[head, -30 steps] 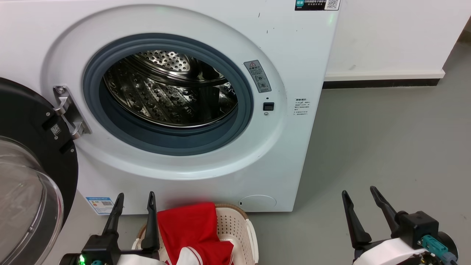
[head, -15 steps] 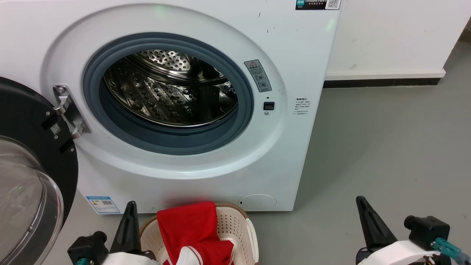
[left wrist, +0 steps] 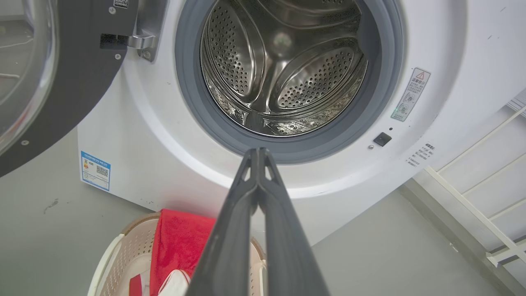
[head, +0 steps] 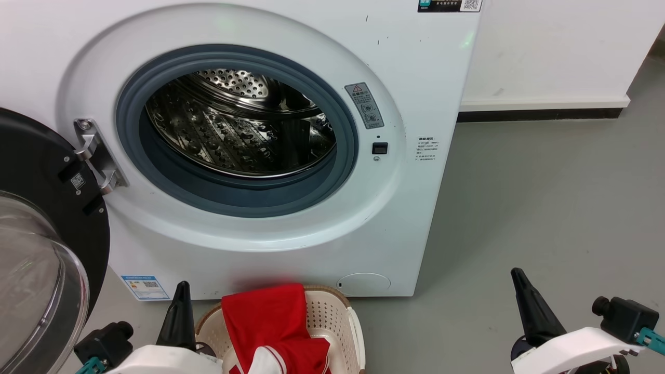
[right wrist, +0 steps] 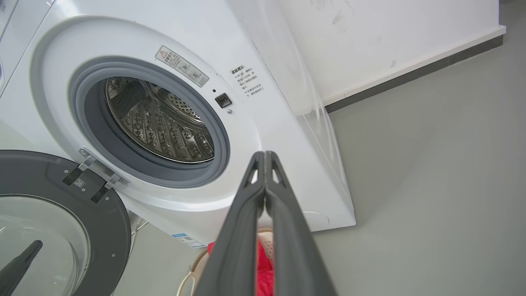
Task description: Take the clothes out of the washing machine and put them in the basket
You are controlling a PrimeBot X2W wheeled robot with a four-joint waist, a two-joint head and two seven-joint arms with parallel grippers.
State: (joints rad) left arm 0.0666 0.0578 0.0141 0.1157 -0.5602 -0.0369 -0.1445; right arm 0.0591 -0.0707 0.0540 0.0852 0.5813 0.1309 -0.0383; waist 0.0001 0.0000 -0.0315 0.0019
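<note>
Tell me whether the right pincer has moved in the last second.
Yes. The right pincer has shut, rolled and drifted slightly right, away from the washing machine.

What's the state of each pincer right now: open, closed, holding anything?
Left pincer: closed, fingertips together, holding nothing.
Right pincer: closed, fingertips together, holding nothing.

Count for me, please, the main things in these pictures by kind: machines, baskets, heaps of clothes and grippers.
washing machine: 1
basket: 1
heap of red clothes: 1
grippers: 2, the left gripper and the right gripper
Total: 5
</note>
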